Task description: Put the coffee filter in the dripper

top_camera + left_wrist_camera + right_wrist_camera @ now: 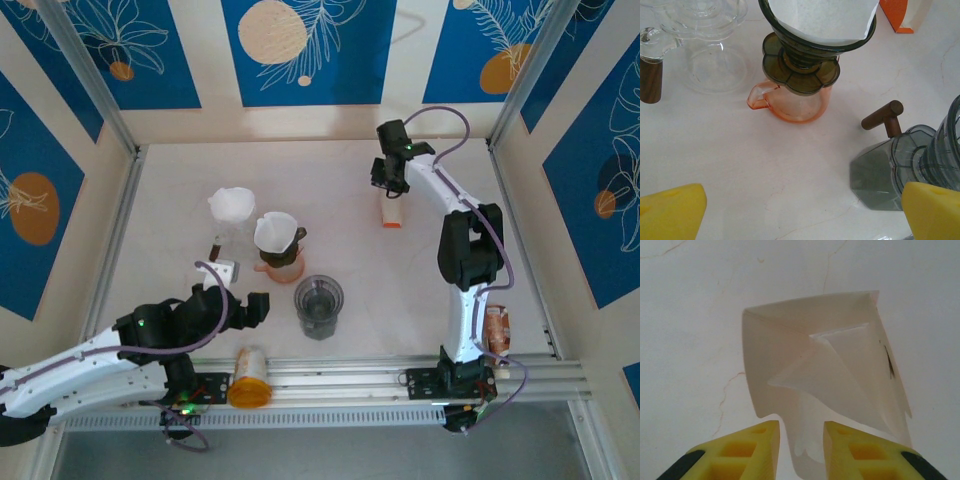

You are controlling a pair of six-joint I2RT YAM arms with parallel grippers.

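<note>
My right gripper [801,427] is nearly closed, its yellow fingers [760,440] closing around a white coffee filter [812,405] that sticks up from a white holder [775,335]. From above, this gripper [392,188] hangs over the white and orange holder [393,213] at the back right. A dark dripper [802,70] holding a white filter [825,17] sits on an orange pitcher [797,105], also visible mid-table [278,238]. A grey dripper [910,160] with a wooden handle stands to its right [318,305]. My left gripper [802,192] is open and holds nothing, just in front of them [255,308].
A clear glass dripper [715,50] with a wooden handle and a white filter [232,203] stands at the left. An orange-lidded jar [248,378] lies on the near rail. A small packet [497,328] lies beside the right arm. Walls enclose the table on three sides.
</note>
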